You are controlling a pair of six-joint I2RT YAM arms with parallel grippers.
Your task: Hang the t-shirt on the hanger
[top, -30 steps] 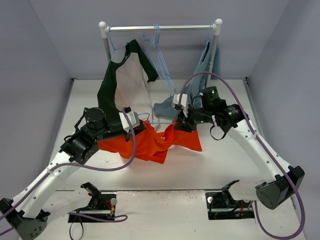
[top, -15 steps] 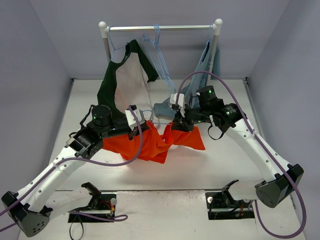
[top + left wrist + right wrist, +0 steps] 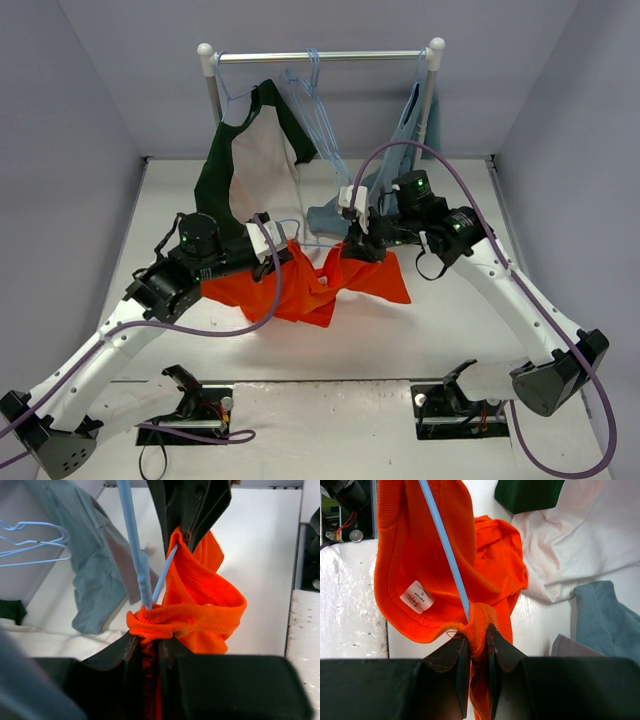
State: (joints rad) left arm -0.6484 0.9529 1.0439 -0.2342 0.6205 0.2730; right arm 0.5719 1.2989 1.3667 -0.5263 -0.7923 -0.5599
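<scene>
The orange t-shirt (image 3: 300, 288) hangs bunched between my two grippers just above the table. My left gripper (image 3: 283, 250) is shut on its ribbed collar (image 3: 170, 617). My right gripper (image 3: 352, 245) is shut on the collar's other side (image 3: 479, 625). The pale-blue hanger shows as a thin rod in the left wrist view (image 3: 134, 540) that enters the collar opening. In the right wrist view it (image 3: 445, 547) runs down inside the collar to my jaws, past the white size label (image 3: 416, 597). Its hook shows beside my left gripper, and part of its bar shows between the grippers.
A clothes rack (image 3: 320, 57) stands at the back. It carries a dark green-and-white garment (image 3: 245, 170), several spare blue hangers (image 3: 318, 105) and a grey-blue garment (image 3: 415, 120). Another grey-blue garment (image 3: 328, 218) lies on the table behind the shirt.
My left gripper moved right, toward the right gripper, with the collar. The right gripper shifted slightly back and left. The shirt is more bunched between them.
</scene>
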